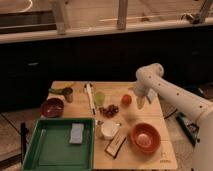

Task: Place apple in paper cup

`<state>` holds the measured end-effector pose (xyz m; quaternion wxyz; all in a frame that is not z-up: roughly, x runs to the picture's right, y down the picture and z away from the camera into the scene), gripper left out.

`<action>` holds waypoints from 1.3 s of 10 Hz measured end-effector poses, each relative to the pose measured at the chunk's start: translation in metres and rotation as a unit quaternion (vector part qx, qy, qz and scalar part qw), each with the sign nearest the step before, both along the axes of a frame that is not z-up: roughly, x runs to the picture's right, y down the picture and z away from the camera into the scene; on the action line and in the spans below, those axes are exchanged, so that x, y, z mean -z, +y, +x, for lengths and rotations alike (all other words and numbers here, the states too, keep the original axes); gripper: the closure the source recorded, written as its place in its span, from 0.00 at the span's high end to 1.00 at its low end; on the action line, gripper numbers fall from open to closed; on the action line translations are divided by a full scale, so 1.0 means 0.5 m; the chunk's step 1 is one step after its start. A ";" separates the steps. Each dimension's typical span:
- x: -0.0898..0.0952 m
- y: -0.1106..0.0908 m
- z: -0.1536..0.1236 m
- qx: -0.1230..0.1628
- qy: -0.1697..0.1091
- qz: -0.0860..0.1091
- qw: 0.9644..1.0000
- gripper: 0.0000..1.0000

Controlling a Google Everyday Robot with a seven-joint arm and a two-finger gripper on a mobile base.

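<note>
The apple is a small orange-red fruit lying on the wooden table, right of centre. The paper cup is a short white cup standing upright near the table's front, left of and nearer than the apple. My gripper hangs from the white arm that comes in from the right. It is just to the right of the apple, close above the table, and holds nothing that I can see.
A yellow-green cup is left of the apple, and dark grapes sit between apple and paper cup. An orange bowl is front right. A dark red bowl, a small dark cup and a green tray holding a blue sponge are on the left.
</note>
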<state>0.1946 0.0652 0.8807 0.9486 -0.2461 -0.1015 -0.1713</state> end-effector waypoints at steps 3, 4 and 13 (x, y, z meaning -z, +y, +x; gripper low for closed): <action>-0.012 -0.001 -0.017 0.021 -0.020 0.000 1.000 0.80; -0.015 0.000 -0.016 0.023 -0.023 0.000 0.999 0.80; -0.045 0.008 -0.039 0.062 -0.065 -0.006 0.996 0.80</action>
